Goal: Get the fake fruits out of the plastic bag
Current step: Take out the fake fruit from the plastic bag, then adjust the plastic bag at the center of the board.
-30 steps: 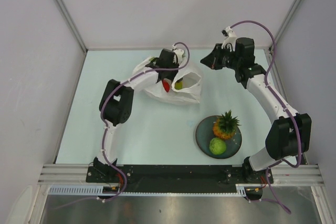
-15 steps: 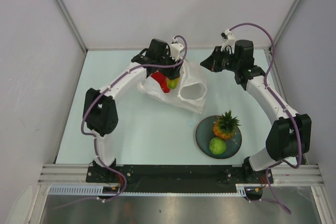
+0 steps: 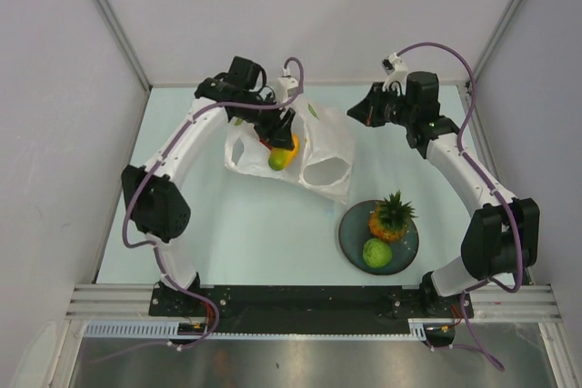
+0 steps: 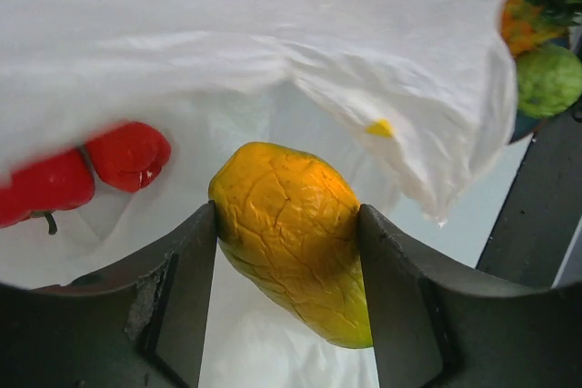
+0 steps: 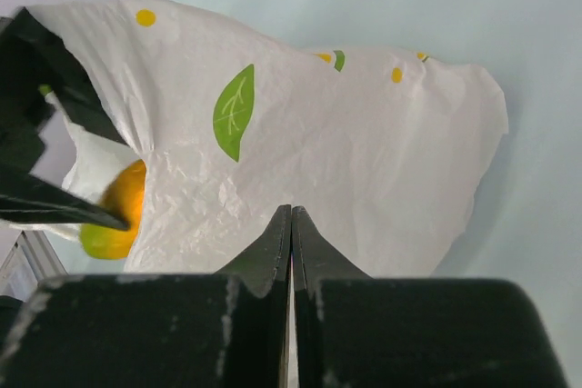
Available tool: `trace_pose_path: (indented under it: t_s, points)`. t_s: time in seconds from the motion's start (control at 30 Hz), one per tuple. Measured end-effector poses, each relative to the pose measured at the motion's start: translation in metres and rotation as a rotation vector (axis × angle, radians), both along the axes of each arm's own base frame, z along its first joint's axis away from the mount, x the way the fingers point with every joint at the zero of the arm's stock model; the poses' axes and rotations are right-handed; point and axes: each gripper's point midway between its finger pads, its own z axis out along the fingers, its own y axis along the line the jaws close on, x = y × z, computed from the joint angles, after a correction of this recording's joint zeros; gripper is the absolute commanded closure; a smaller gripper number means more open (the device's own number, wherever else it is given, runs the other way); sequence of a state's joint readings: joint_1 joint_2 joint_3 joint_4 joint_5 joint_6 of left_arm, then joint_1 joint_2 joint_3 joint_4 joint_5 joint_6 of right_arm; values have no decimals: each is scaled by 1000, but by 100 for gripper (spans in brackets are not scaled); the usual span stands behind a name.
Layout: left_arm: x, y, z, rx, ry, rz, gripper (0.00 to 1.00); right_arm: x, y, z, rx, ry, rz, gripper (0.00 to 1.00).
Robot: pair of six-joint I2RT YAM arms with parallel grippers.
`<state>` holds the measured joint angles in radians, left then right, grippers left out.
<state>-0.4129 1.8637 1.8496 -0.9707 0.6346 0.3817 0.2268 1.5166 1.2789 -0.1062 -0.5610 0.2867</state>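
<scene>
the mango [image 4: 291,238] is pinched by the left gripper [image 4: 289,224] at the plastic bag [image 3: 320,147] mouth, eleven o'clock from the plate [image 3: 346,229]. the right gripper [image 3: 361,114], pressed together, hangs at the bag's two o'clock. lifting out is in hand; next, carry it plateward. red pieces [image 4: 127,154] wait inside.

Bag [image 3: 320,144]: 1. Plate [image 3: 349,241]: 1. Fruits, 5 in total: 1 pineapple [image 3: 389,217], 1 green fruit [image 3: 377,253], 1 mango [image 4: 291,233], 2 red pieces [image 4: 127,154]. Arms [image 3: 177,147]: 2.
</scene>
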Motion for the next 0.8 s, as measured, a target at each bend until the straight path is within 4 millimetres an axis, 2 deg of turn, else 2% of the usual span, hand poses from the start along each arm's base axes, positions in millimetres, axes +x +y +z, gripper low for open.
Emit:
trace_pose_path:
  t_s: [0.1,0.27,0.4,0.63,0.8]
  points:
    - [-16,8,27,-28,-50,-37,100,1,-1,-1,-6,-4,-3,100]
    - [-47,23,87,-105,-223,-48,100,3,-8,-2,-15,-9,-16,99]
    - [-77,24,114,-189,-272,-96,100,4,-14,-1,-22,-17,-31,99]
    - [-100,-2,130,-330,-234,-182,100,3,-24,0,-34,-22,-54,99]
    - [-134,-53,160,-473,-204,-307,100,11,-47,-3,-35,-11,-115,99]
